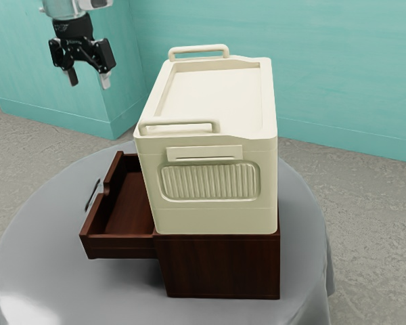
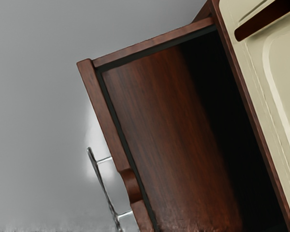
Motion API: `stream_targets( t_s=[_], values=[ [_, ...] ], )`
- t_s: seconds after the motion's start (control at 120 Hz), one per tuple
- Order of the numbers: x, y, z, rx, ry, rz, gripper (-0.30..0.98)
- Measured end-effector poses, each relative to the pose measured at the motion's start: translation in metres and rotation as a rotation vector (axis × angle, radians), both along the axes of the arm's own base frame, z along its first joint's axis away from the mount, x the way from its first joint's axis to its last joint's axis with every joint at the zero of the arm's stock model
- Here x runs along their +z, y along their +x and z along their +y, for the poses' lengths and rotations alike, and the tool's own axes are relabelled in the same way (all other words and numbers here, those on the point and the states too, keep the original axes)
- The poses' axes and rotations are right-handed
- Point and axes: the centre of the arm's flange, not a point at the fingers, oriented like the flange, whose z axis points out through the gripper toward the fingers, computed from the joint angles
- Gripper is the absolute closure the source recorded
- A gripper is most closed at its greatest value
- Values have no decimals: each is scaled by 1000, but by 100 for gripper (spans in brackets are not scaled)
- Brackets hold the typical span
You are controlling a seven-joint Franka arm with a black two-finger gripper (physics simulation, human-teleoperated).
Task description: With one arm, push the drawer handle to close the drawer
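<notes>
The gripper (image 1: pixel 89 78) is released: its two fingers stand apart with nothing between them. It hangs up at the exterior view's upper left, fingertips pointing down, well apart from the drawer and touching nothing.

The drawer (image 1: pixel 122 247) is open, sticking out of the dark wooden cabinet (image 1: pixel 223 267) toward the exterior view's left. Its thin metal handle (image 1: pixel 93 195) is fixed to the outer face of the drawer's front, on the side facing away from the cabinet. Seen in the wrist view, the handle is a slim bar on two short posts, and just beside it a rounded notch (image 2: pixel 131 184) is cut into the top edge of the drawer's front. The part of the drawer's inside that shows is bare reddish-brown wood, falling into black shadow toward the cabinet.

On top of the cabinet sits a cream-coloured box (image 1: pixel 210 220), upright, with a ribbed panel (image 1: pixel 210 181) on one side and two raised bars on its lid (image 1: pixel 220 95). The cabinet stands on a round desk (image 1: pixel 40 244) covered in smooth grey cloth.
</notes>
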Motion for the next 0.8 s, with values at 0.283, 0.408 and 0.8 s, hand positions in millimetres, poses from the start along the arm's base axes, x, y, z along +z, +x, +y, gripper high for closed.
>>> stream_targets(
  t_s=[0.283, 0.408, 0.8],
  values=[
    [29, -13, -8, -36, 10, -34, 0],
    [110, -56, -53, -201, 40, -196, 0],
    [-46, -131, -16, -508, 114, -14, 13]
  ],
)
